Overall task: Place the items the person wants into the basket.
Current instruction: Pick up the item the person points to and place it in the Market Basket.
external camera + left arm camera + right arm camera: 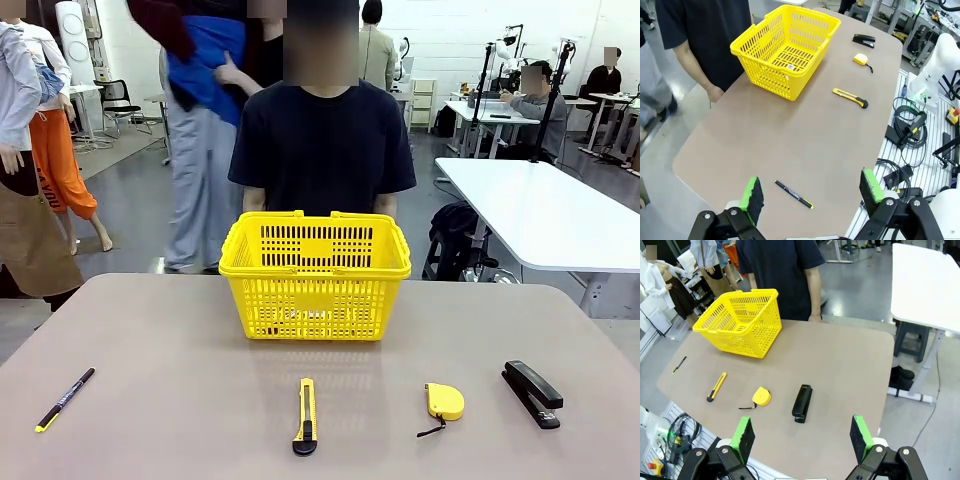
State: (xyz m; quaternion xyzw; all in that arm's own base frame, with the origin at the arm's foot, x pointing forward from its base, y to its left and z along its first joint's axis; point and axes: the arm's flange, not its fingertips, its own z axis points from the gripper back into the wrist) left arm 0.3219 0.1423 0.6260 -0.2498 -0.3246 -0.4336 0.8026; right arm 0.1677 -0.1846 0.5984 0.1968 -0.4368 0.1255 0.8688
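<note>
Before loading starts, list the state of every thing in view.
basket: upright, empty, handles folded down
stapler: closed, flat on table
tape measure: on table, strap trailing
utility knife: lying flat on table
pen: lying flat on table
left gripper: open, empty
right gripper: open, empty

One each: basket [315,300], pen [65,399], knife [306,415], tape measure [444,401] (yellow), stapler [532,394].

The basket [315,300] stands upright on the bench [180,340], centred toward the far edge. The person [320,150] stands directly behind it, at the far side of the bench. Four items lie on the bench in a row before the basket, each well apart from its neighbours and from the basket. From left to right: the pen [65,399], near the left edge; the utility knife [306,415], directly before the basket; the tape measure [444,401]; the stapler [532,393], farthest right.
</note>
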